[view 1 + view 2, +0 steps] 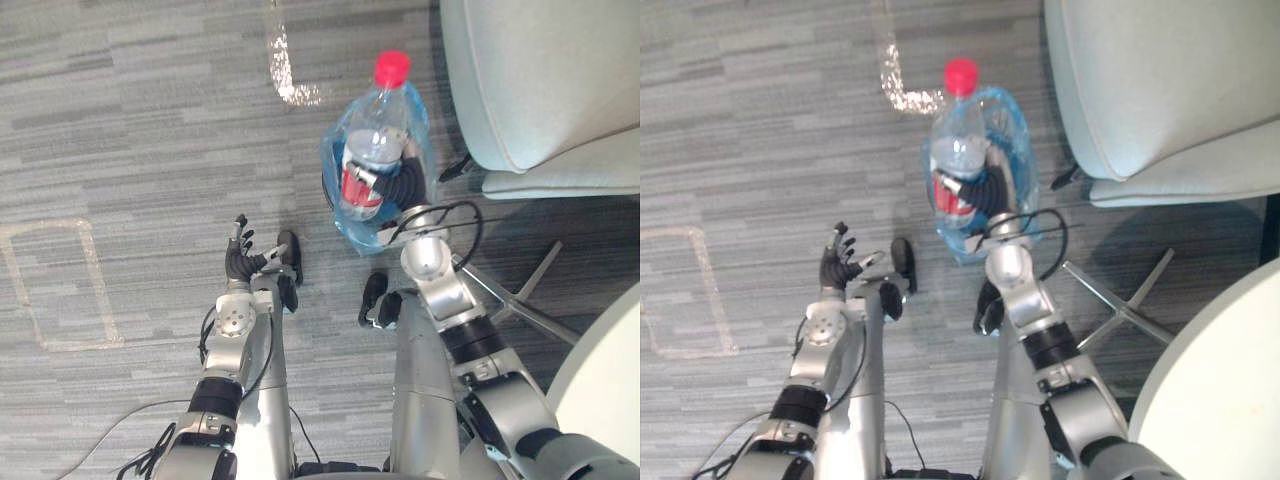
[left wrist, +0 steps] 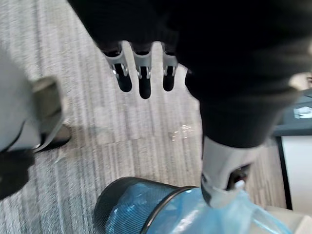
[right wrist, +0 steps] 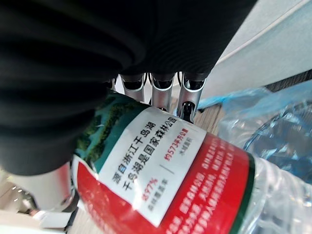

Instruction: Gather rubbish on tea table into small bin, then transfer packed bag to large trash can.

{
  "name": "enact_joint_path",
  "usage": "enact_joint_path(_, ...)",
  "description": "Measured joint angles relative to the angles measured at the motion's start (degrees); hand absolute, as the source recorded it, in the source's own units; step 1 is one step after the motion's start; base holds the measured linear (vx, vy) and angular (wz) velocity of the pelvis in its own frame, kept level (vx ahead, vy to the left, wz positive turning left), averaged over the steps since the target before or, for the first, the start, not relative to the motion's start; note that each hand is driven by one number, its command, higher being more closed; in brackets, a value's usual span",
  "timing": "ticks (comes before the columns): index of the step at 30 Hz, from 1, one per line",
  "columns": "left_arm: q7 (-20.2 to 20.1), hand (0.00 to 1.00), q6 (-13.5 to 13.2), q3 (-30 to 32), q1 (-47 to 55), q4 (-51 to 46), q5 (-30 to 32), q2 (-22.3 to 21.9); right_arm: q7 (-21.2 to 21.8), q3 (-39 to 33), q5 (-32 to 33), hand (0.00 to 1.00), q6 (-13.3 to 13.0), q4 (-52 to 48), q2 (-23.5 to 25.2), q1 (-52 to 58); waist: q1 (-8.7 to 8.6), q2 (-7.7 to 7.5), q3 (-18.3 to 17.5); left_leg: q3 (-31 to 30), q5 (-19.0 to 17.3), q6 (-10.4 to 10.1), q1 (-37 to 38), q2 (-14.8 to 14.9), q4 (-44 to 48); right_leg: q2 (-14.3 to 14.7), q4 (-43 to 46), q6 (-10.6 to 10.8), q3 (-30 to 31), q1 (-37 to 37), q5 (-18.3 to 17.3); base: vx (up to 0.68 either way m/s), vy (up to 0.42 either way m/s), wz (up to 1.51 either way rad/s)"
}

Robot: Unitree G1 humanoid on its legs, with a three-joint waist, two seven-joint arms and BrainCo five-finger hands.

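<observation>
The right hand (image 1: 402, 186) has its fingers (image 3: 161, 93) curled round a clear plastic bottle (image 1: 374, 142) with a red cap and red label, holding it above the blue bag (image 1: 352, 235) that lines the small black mesh bin (image 2: 115, 202), the cap poking out past the bag's edge. The bin stands on the grey carpet floor (image 1: 150, 120) just beside a pale chair (image 1: 540, 80), with a white table (image 1: 612, 385) edge near the right arm. The left hand (image 1: 240, 258) hangs over bare carpet well apart from the bin, its fingers (image 2: 142, 73) straight and spread wide, holding nothing.
</observation>
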Motion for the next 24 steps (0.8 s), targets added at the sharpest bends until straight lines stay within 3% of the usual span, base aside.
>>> enact_joint_path(7,0.0,0.00,-0.5,-0.6,-2.4,0.3,-1.2,0.4,-1.2,-1.5,3.5,1.00,0.6,5.6,-3.9,-4.2,0.02,-0.01,0.0,-1.2,2.5,-0.7,-3.6,-1.3,-2.6,-1.1,0.1,-0.2,-1.7,-3.7,0.0,-0.03,-0.024,0.14)
enact_joint_path(13,0.1,0.00,-0.5,-2.4,-5.0,2.2,-1.2,1.0,-1.2,-3.5,6.7,1.00,0.6,7.9,-4.3,-6.1,0.11,-0.01,0.0,-1.6,3.0,-0.8,-4.6,-1.4,-3.3,-1.2,-0.1,-0.2,-2.4,-4.6,0.0,-0.01,-0.009,0.04)
enact_joint_path(14,0.1,0.00,-0.4,-2.8,-5.4,2.7,-1.2,1.0,-1.2,-3.5,6.7,0.00,0.6,8.7,-4.3,-6.5,0.04,-0.02,0.0,-1.6,3.1,-0.8,-4.6,-1.5,-3.6,-1.2,-0.3,-0.2,-2.4,-4.6,0.0,-0.02,0.002,0.06)
enact_joint_path(24,0.9,0.00,-0.9,-4.4,-8.1,5.8,-1.1,1.7,-2.0,-3.9,6.7,0.00,0.5,9.9,-2.7,-7.1,-0.47,-0.07,-0.3,-2.0,4.4,-1.2,-5.9,-1.6,-4.7,-1.4,-0.2,-0.5,-3.1,-6.2,0.2,-0.01,0.000,0.02)
